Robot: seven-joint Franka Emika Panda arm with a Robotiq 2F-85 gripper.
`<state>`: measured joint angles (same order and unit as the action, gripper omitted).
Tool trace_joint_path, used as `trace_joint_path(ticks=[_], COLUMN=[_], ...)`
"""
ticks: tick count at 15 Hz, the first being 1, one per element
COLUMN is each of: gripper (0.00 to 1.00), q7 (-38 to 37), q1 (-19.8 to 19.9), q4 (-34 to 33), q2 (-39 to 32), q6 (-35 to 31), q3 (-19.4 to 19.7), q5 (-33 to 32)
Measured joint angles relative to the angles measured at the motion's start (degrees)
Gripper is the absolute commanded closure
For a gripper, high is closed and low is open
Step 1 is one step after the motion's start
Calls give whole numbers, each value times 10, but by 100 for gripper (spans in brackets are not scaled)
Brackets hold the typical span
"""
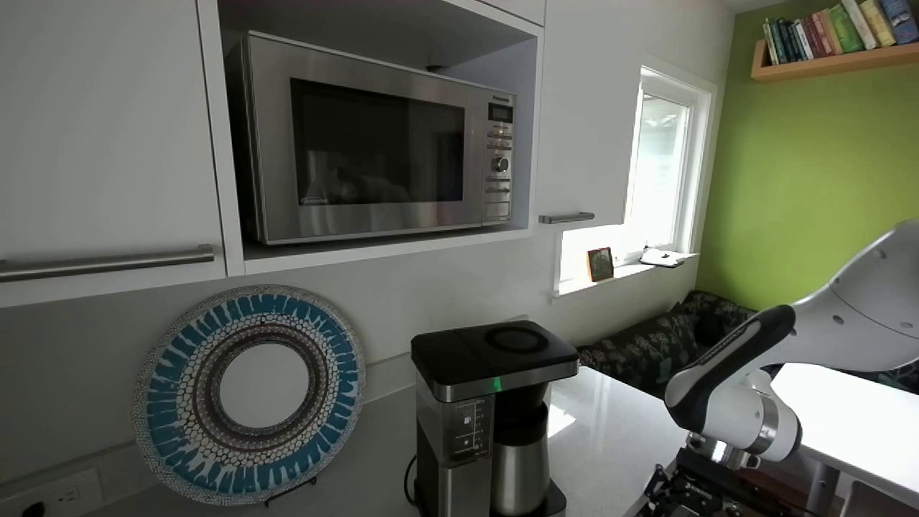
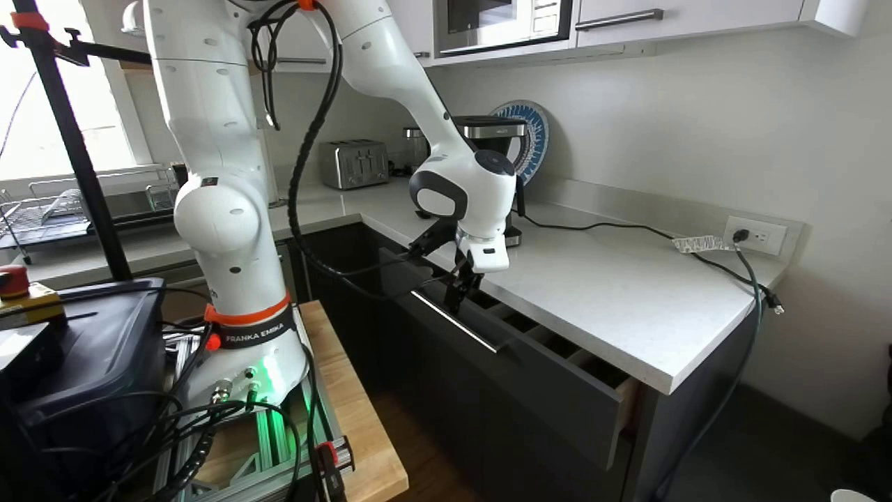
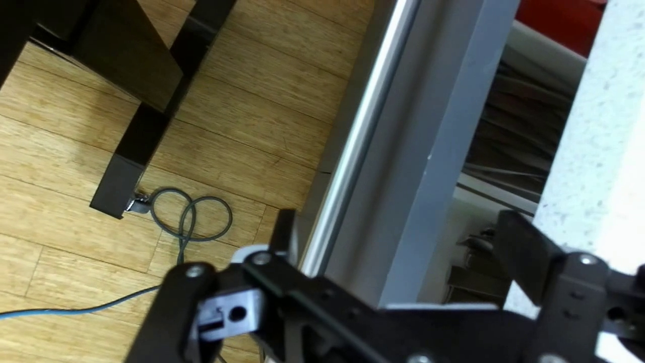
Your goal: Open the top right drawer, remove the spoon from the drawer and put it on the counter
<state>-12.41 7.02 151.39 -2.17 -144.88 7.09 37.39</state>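
The dark grey drawer (image 2: 550,376) under the counter stands partly open in an exterior view; its silver bar handle (image 2: 453,321) is on the front. The wrist view shows the handle (image 3: 360,131), the drawer's top edge (image 3: 438,166) and divided compartments holding dark and thin items. I cannot make out a spoon among them. The glossy white counter (image 2: 627,286) covers the drawer's back part; its edge (image 3: 594,166) shows at the right of the wrist view. My gripper (image 3: 403,242) is open and empty. Its fingers spread over the drawer front, one outside the handle, one above the compartments.
A black-and-steel coffee machine (image 1: 456,424) stands on the counter near the arm. A patterned round plate (image 1: 248,459) leans on the wall behind. A power cord (image 2: 599,226) runs along the counter. A wooden base table (image 2: 369,439) stands opposite the drawer.
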Motion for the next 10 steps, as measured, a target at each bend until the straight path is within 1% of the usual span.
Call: trace_joint_path(ticks=[5, 8, 10], gripper=[0, 0, 0], q7=[-36, -70, -92], q1=[-7, -11, -11], q4=[-25, -33, -41], q2=[-44, -64, -70], q6=[3, 5, 20], q3=[-9, -9, -9], q5=[-36, -68, -92])
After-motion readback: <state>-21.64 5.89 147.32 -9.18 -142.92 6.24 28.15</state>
